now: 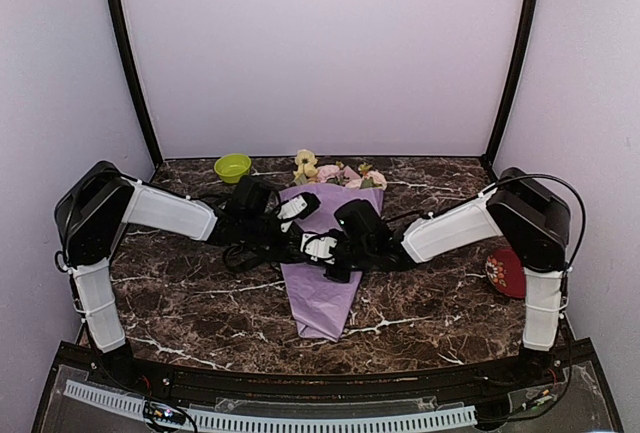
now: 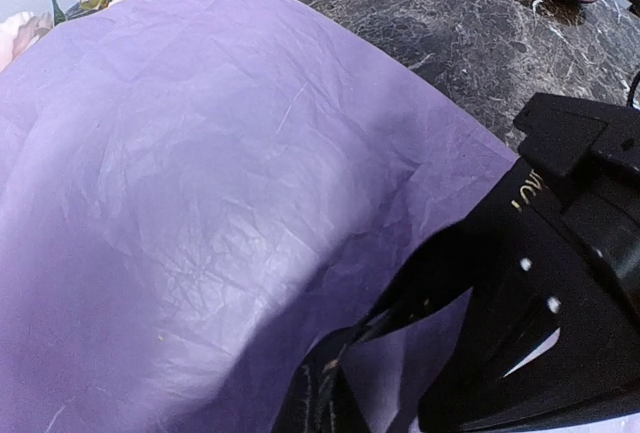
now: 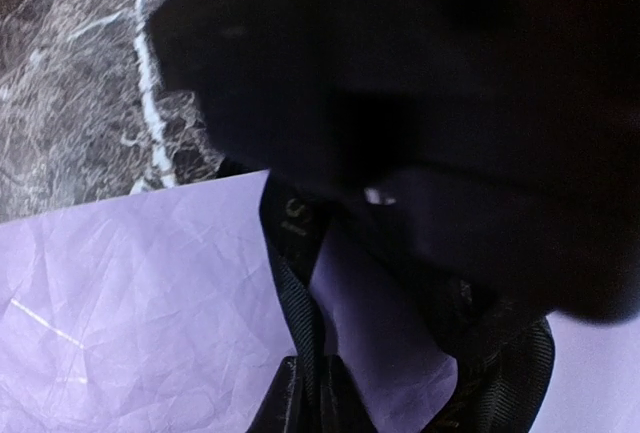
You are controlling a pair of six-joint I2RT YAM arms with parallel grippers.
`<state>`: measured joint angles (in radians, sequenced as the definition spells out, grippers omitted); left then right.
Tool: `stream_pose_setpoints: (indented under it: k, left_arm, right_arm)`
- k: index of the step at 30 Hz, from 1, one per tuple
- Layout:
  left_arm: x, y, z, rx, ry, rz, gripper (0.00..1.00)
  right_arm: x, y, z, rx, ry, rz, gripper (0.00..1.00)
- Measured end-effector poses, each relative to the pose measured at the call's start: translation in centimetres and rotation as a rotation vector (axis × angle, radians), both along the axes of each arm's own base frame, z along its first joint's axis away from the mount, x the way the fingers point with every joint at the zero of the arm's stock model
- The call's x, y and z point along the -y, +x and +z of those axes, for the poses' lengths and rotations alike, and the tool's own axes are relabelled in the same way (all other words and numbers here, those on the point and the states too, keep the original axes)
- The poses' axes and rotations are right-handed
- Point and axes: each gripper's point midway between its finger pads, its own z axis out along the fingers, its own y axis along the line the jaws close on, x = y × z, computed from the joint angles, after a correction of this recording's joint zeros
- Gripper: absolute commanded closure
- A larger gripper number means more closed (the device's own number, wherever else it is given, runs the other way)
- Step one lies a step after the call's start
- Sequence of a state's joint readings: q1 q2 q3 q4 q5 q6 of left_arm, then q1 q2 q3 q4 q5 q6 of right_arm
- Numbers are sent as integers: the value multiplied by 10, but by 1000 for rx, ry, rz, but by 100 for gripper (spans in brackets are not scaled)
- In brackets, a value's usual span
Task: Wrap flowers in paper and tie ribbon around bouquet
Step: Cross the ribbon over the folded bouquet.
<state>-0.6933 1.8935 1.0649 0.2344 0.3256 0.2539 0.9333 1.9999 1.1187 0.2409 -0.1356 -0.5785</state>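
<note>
By bouquet point(image 1: 322, 298) edge: left tool point(image 1: 303, 205) pressed together; right tool point(image 1: 312, 246) (dark view) I cannot tell.

Probably a lab test booth: plain walls point(image 1: 320, 53) around a marble-look table point(image 1: 200, 303).

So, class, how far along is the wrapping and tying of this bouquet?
Done: the lilac paper is wrapped as a cone around the flowers. In hand: the left tool and right tool sit over its middle, where black ribbon crosses the paper. Left: tying; no finished bow shows.
</note>
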Motion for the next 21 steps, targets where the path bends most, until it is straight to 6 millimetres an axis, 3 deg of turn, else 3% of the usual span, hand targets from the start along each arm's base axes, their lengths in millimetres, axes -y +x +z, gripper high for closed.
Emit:
stream_pose_setpoints:
  k: [7, 11, 16, 21]
  left_arm:
    - [-2, 0, -3, -11, 2, 4, 100]
    - [-3, 2, -3, -11, 2, 9, 100]
    - [-3, 2, -3, -11, 3, 6, 69]
    - [-3, -1, -1, -35, -11, 11, 44]
  right_arm:
    - [3, -11, 0, 1, -20, 19, 100]
    - [15, -30, 29, -34, 38, 22, 100]
    - [29, -52, 65, -72, 146, 30, 100]
    - [38, -60, 48, -171, 153, 0, 100]
